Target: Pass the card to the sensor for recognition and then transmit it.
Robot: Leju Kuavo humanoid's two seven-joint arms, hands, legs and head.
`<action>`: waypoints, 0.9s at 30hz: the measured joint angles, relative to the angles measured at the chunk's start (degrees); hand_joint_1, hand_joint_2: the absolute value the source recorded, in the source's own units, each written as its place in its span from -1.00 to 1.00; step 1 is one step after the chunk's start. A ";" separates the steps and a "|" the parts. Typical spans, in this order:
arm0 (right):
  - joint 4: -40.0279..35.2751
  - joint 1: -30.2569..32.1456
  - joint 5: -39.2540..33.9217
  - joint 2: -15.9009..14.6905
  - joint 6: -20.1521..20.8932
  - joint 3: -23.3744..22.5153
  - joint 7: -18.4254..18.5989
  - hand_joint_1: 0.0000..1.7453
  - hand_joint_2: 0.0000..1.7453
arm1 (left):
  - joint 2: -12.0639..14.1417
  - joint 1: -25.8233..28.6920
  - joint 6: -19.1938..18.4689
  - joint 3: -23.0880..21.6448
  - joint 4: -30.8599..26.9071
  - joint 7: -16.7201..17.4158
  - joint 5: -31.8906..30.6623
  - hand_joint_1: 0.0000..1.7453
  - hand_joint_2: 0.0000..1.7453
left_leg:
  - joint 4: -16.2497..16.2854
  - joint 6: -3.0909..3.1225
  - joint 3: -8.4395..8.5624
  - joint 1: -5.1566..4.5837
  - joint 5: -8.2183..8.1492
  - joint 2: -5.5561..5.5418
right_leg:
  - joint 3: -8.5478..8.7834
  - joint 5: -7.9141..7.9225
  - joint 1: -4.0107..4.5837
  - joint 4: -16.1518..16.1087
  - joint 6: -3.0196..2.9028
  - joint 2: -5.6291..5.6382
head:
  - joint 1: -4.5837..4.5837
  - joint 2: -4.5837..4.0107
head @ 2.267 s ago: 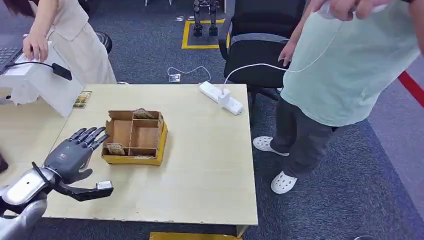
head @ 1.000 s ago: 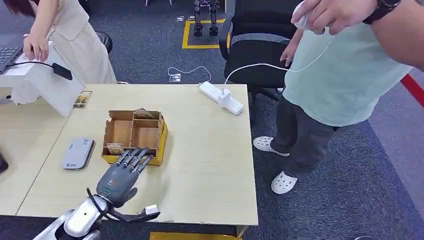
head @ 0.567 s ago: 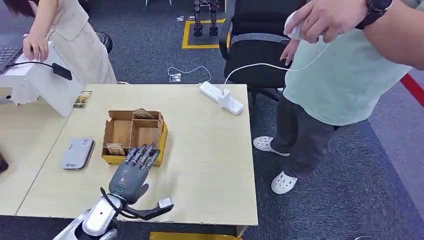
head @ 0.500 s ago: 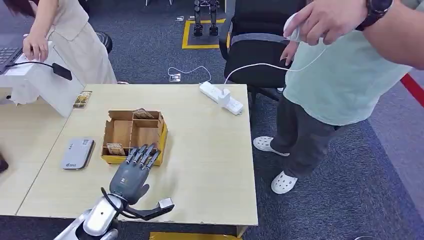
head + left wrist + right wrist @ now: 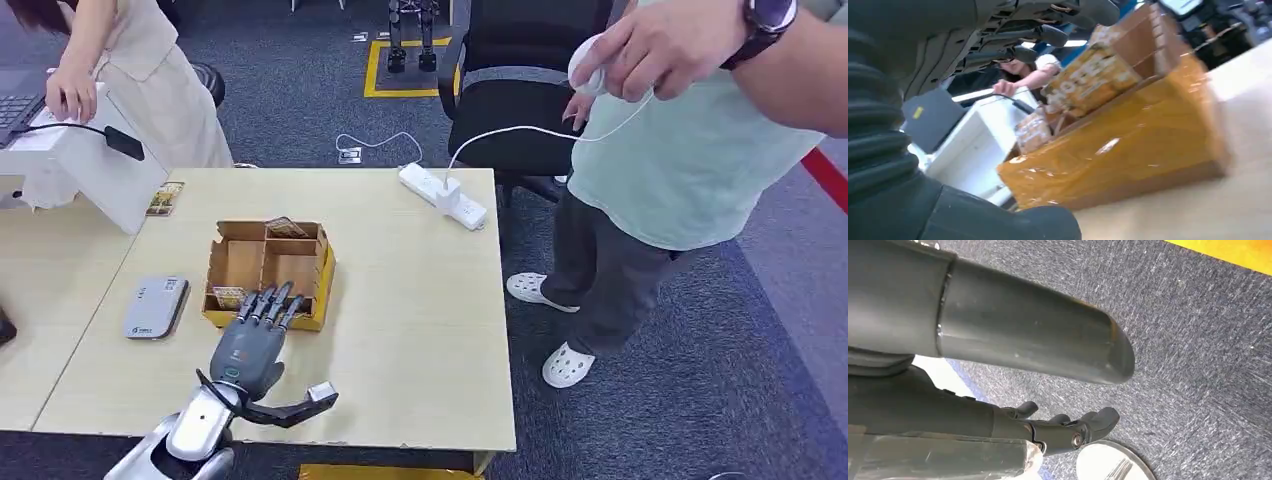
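The left hand [image 5: 250, 345] hovers at the near edge of the box [image 5: 268, 272], fingers [image 5: 268, 304] spread and holding nothing. A card [image 5: 230, 296] stands in the compartment just beyond the fingertips. Lower the fingers straight in and pinch its top edge cleanly before carrying it to the sensor [image 5: 155, 306] lying beside the hand on the bench [image 5: 420, 330]. I cannot tell how the right hand's [image 5: 998, 340] fingers lie.

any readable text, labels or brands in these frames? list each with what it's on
None can be read with certainty.
Card in the yellow divider box, left wrist view: large pale letters, too blurred to spell out.
Second card lower in the same box: print too blurred.
Grey sensor on the table: small label and logo, too small.
Card by the white stand: picture print, too small.
Left hand: small mark near the wrist, unreadable.
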 joint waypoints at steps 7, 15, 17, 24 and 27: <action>0.04 0.03 -0.33 0.00 -0.02 0.02 0.00 -1.00 -1.00 | -0.98 0.01 0.33 3.71 1.33 0.74 -1.29 -1.00 1.00 | 0.00 0.00 -0.01 0.00 0.00 0.00 | 0.00 0.00 0.00 0.00 0.00 0.00 | 0.02 0.00; 0.13 0.05 -0.61 0.00 -0.02 0.02 0.00 -1.00 -1.00 | -1.86 0.06 0.13 4.94 1.99 -0.38 -1.18 -1.00 1.00 | 0.00 0.00 0.00 -0.01 0.00 0.00 | 0.00 0.00 0.00 0.00 0.00 0.00 | 0.02 0.00; 0.13 0.07 -0.66 0.00 -0.04 0.02 0.00 -1.00 -1.00 | -2.01 0.06 -0.13 4.98 2.16 -1.21 -0.39 -1.00 1.00 | 0.00 0.00 0.00 -0.01 0.00 0.00 | 0.00 0.00 0.00 0.00 0.00 0.00 | 0.00 0.00; 0.24 0.08 -1.07 0.00 -0.28 0.02 -0.20 -1.00 -1.00 | -2.19 -0.09 -1.62 4.96 2.10 -5.99 5.40 -1.00 1.00 | 0.00 0.00 0.00 0.00 0.00 0.00 | 0.00 0.00 0.00 0.00 0.00 0.00 | 0.00 0.00; 0.26 0.07 -1.22 0.00 -0.28 0.02 -0.20 -1.00 -1.00 | -2.23 -0.61 -1.97 4.91 1.31 -6.04 6.30 -1.00 1.00 | 0.00 0.00 0.00 -0.01 0.00 0.00 | 0.00 0.00 0.00 0.00 0.00 0.00 | 0.02 0.00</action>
